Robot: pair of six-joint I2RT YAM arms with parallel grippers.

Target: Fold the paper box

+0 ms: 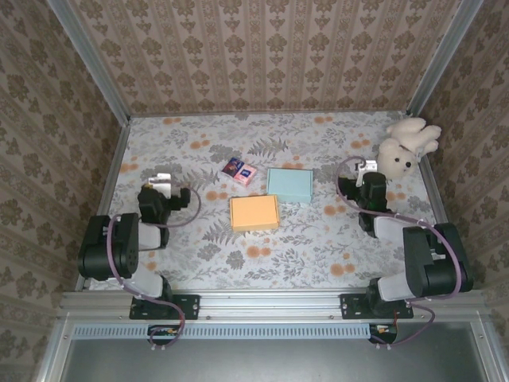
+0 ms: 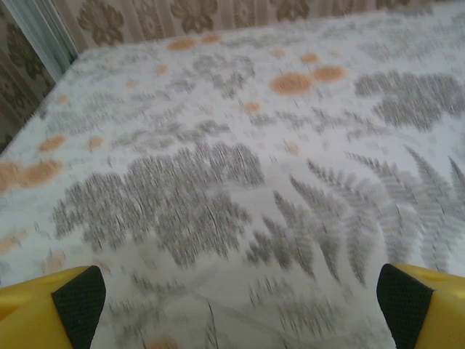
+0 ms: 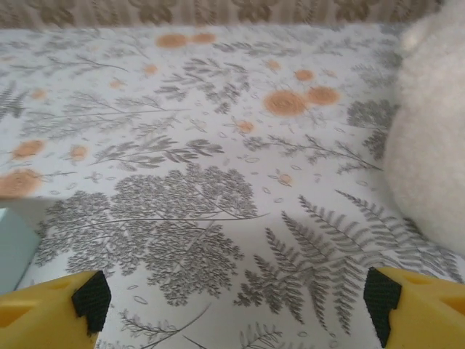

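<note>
- Left hand (image 1: 161, 180) hangs near the left edge of the table (image 1: 318, 255), about halfway back, its jaws spread wide. From its own camera the yellow fingers (image 2: 43, 305) sit far apart, with patterned tabletop between them.
- Right hand (image 1: 364, 167) hangs near the right edge, also spread wide and gripping nothing. Fern print lies between its fingers (image 3: 51, 309).
- Near the middle of the table lies the orange paper box (image 1: 254, 213), flat, between the two hands and well apart from both.
- Just behind it, toward the far edge and slightly right, lies the pale blue paper box (image 1: 289, 184). Their corners come very close, and I can't tell whether they touch. A bit of the blue one shows at the lower left of the right wrist view (image 3: 11, 247).
- Two small packets (image 1: 241, 170), one red and one blue, lie side by side left of the blue box.
- A white plush toy (image 1: 407, 145) sits at the far right corner, just beside the right hand, and bulks large on that wrist camera's right side (image 3: 436, 131).
- Broad open tabletop runs between the orange box and the near edge, and across the far left corner.
- Wallpapered walls (image 1: 262, 48) close in the left, far and right edges.
</note>
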